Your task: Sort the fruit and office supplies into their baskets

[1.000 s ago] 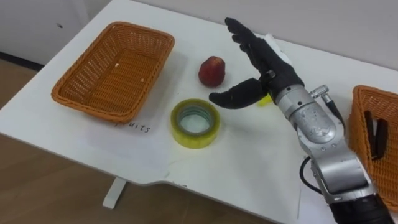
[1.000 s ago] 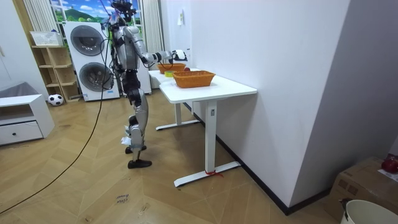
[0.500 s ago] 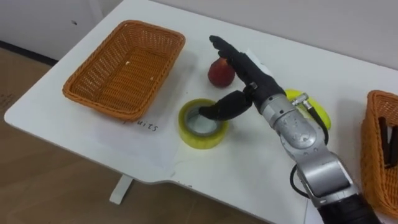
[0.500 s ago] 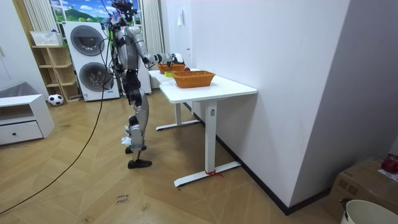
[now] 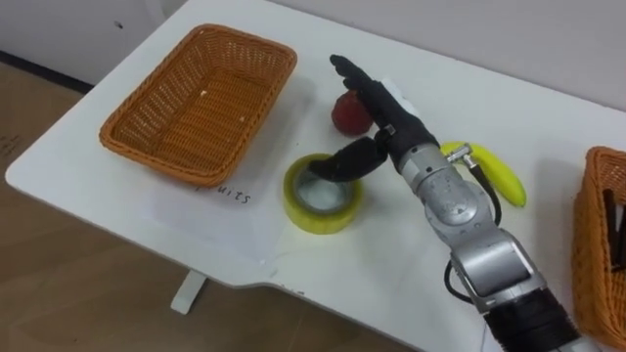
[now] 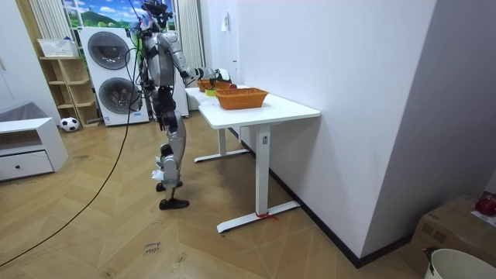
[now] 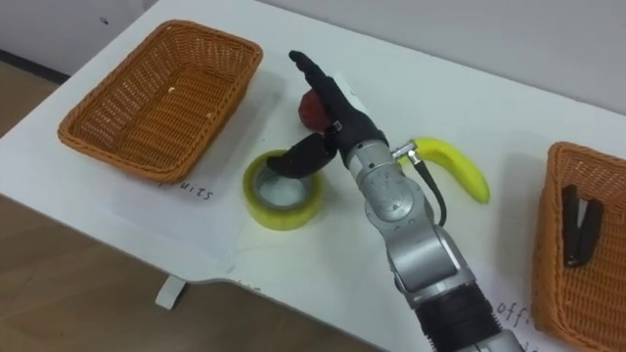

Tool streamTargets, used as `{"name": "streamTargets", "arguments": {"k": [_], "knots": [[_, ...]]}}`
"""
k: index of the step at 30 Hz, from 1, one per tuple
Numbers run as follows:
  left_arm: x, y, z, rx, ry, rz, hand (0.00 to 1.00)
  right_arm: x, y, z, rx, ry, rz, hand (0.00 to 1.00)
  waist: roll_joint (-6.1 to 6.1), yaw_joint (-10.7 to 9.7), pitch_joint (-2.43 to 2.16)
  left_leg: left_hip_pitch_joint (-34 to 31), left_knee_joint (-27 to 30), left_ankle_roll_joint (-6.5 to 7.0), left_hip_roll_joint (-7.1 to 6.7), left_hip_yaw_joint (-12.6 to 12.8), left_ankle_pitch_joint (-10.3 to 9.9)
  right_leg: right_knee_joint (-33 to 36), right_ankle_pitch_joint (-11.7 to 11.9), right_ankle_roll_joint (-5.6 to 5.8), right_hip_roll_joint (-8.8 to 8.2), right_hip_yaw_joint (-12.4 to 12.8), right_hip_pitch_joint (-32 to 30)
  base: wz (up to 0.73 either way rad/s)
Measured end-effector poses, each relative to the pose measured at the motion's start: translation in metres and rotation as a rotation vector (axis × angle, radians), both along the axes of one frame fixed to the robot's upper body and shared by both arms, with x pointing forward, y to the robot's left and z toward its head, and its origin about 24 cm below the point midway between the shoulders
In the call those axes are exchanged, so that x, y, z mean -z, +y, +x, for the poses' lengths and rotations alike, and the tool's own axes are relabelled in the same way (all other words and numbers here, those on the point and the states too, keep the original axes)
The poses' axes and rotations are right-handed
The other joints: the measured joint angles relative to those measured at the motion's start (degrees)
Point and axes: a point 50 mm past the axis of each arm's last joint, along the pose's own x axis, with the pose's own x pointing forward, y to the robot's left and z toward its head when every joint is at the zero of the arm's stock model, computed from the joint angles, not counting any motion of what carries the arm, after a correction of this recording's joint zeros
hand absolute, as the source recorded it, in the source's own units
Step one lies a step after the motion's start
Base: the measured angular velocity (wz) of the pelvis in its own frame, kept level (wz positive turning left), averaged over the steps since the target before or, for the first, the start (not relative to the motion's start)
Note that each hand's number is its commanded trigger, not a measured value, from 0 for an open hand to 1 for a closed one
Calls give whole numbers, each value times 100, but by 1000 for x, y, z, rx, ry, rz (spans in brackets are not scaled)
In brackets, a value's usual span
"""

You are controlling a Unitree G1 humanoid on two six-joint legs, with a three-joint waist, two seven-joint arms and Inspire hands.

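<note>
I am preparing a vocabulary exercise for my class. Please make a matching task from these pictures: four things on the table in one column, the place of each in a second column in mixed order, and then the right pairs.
Things
1. tape roll
2. banana
3. red fruit
4. left basket

Places
A. at the left end of the table
B. partly hidden behind the fingers of the right hand
C. under the right hand's thumb
D. lying to the right of the robot's arm

Pairs: 1-C; 2-D; 3-B; 4-A
</note>
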Motion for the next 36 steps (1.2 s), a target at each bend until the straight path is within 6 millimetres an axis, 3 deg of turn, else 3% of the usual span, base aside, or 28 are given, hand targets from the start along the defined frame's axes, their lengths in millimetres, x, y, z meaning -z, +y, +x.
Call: {"name": "streamTargets", "arguments": {"k": [11,20,36], "knots": [[0,-4,2,7,7,-4,0,7,1,0,15,18,-9,0,70,33,8,-9,0,1,-19,-83,1,0,-1,1,-18,-69,10,3],[1,-7,1,16,24,5,0,13,5,-2,6,37,-10,0,131,17,-17,-8,1,2,-22,-79,1,0,-1,2,-19,-87,15,0],[1,-6,4,12,25,-16,0,23,6,-5,-70,93,-125,0,108,16,-51,-20,16,9,-29,-78,7,0,-3,5,-23,-74,13,0]]}}
